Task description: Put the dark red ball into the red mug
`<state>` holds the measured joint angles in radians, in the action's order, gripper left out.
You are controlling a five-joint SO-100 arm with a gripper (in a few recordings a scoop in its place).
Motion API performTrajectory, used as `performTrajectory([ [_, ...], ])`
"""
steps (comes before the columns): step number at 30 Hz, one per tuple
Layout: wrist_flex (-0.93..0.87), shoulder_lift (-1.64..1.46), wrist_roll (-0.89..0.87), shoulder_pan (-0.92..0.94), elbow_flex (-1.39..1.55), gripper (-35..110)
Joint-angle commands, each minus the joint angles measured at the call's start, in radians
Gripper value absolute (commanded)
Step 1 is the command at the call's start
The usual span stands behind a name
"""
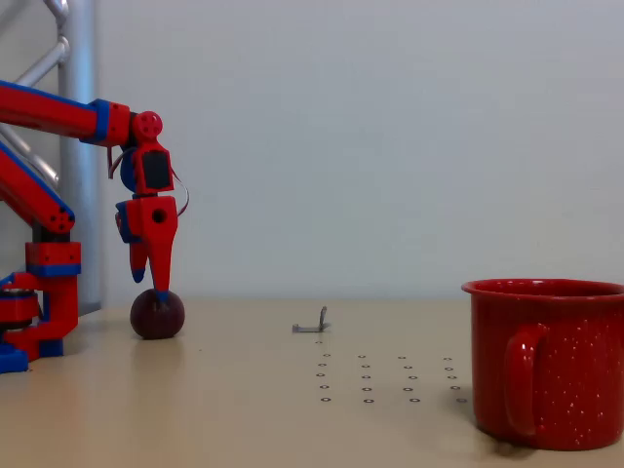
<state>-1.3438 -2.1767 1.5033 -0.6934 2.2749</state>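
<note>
The dark red ball (157,314) rests on the beige table at the left of the fixed view. Directly above it, the red-and-blue gripper (150,285) points straight down. Its longer finger's blue tip (161,292) touches or nearly touches the top of the ball, while the shorter fingertip ends a little higher and to the left. The tips look only slightly apart from this side, with nothing between them, but the gripper is almost fully open. The red mug (561,361) with white speckles stands upright at the far right near the front, its handle facing the camera.
A small metal bracket (312,326) lies mid-table, with a grid of small holes (385,378) in front of it. The arm's base (34,312) and a metal pole (78,146) stand at the left edge. Bare tabletop separates ball and mug.
</note>
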Motion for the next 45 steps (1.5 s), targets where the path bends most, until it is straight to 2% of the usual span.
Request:
performTrajectory([
  [1,-0.011,0.002,-0.023,0.025,-0.035,42],
  [10,-0.012,0.118,-0.097,0.031,-0.058,41],
  [22,0.081,0.127,-0.107,0.031,0.003,40],
  [33,0.081,0.144,-0.097,0.057,0.011,31],
  [45,0.08,0.144,-0.048,0.137,0.0,38],
])
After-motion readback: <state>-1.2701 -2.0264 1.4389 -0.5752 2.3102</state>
